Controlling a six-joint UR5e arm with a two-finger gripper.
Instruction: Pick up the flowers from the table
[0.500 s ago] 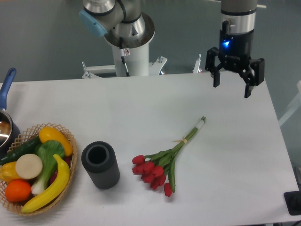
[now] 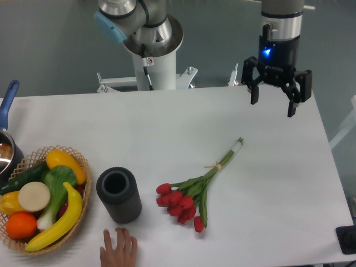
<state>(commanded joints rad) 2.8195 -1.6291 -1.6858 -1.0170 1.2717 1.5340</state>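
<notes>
Flowers lie flat on the table, nothing touching them. Red heads point down-left, green stems run up-right to a pale tip, pale band tied around the stems above the middle.

Gripper hangs in the air well up and to the right of the flowers, over the table's far edge. Jaws are apart, nothing between them, fingers pointing down. Blue light lit on the gripper body.

Left of the flowers, just beside the red heads: a dark cylinder standing upright, open top facing up, not touching the blooms.

Further left of the flowers: a wicker basket holding a banana, an orange, a yellow pepper, a green leafy vegetable with white stalk, and a cucumber.

Beyond the basket, at the table's left edge: part of a pot with a blue handle.

Below-left of the flowers, at the near table edge: a human hand, palm down on the table, just below the cylinder.
</notes>
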